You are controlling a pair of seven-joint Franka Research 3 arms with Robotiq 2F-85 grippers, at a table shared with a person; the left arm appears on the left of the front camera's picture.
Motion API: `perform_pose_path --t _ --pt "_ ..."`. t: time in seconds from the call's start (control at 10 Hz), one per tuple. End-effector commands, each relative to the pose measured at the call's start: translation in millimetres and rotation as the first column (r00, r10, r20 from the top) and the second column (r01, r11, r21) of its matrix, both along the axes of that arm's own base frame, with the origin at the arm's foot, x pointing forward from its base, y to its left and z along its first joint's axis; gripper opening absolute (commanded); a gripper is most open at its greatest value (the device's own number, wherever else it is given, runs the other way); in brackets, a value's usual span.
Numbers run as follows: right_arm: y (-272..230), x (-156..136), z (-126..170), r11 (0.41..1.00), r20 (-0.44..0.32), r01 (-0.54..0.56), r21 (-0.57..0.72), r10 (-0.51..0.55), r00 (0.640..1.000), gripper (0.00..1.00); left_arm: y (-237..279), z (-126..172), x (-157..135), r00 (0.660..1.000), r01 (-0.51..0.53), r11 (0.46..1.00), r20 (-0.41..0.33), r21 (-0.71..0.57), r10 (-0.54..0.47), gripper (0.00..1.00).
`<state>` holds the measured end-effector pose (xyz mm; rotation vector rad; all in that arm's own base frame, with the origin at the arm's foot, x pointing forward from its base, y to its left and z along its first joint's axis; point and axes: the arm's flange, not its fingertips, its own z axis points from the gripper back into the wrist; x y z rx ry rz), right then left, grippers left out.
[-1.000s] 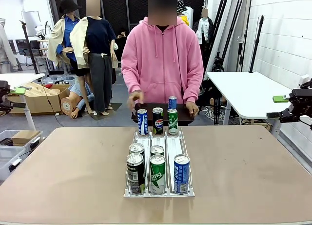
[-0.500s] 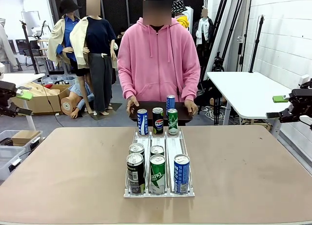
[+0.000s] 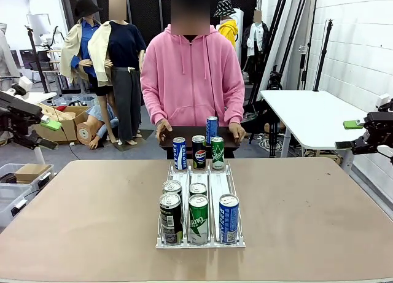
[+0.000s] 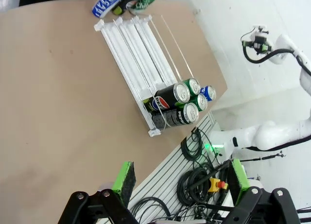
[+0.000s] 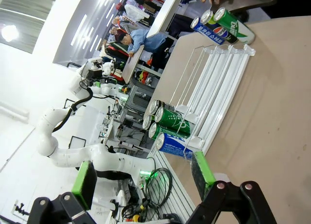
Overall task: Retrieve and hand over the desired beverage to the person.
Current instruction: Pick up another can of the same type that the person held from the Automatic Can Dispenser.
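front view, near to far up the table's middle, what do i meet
three cans in front, two cans behind, bare rack lanes, three upright cans, dark tray with blue can, the person

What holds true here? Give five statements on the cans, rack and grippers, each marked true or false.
1. The rack holds five cans at its near end. True.
2. The left gripper grips a can. False: it is open and empty, clear of the rack.
3. The person holds a dark tray bearing the far blue can. True.
4. The right gripper is shut. False: it is open.
5. The rack's right-hand lane in the front view holds two cans. False: only the near blue can.
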<state>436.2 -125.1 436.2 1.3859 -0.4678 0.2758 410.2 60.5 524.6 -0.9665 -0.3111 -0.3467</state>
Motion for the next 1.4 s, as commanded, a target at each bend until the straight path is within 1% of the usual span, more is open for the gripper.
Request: perform_pose_path --t 0.0,0.2,0.4,0.6,0.8,1.0,1.1,1.3 --pt "1 -1 0 1.000 -0.007 0.010 0.003 -0.010 1.000 1.00 -32 -1 -9 1.000 0.011 0.996 -0.024 0.094 -0.009 1.00" --pt "1 -1 0 1.000 -0.007 0.010 0.003 -0.010 1.000 1.00 -75 -2 -19 0.999 0.021 0.981 -0.032 0.194 -0.015 1.00" --pt "1 -1 0 1.000 -0.007 0.010 0.003 -0.010 1.000 1.00 -112 -5 -26 0.999 0.047 0.964 -0.024 0.261 -0.043 1.00" --pt "1 -1 0 1.000 -0.007 0.010 0.003 -0.010 1.000 1.00 -141 1 -24 0.997 0.075 0.960 -0.028 0.271 -0.070 1.00" --pt "1 -1 0 1.000 -0.007 0.010 0.003 -0.010 1.000 1.00 -172 -6 -21 0.995 0.095 0.943 -0.033 0.318 -0.089 1.00" --pt "1 -1 0 1.000 -0.007 0.010 0.003 -0.010 1.000 1.00 -185 -8 -19 0.992 0.123 0.939 -0.050 0.320 -0.113 1.00" --pt "1 -1 0 1.000 -0.007 0.010 0.003 -0.010 1.000 1.00 -176 -7 -26 0.993 0.118 0.951 -0.027 0.287 -0.115 1.00" --pt "1 -1 0 1.000 -0.007 0.010 0.003 -0.010 1.000 1.00 -176 -7 -26 0.993 0.118 0.951 -0.027 0.287 -0.115 1.00"
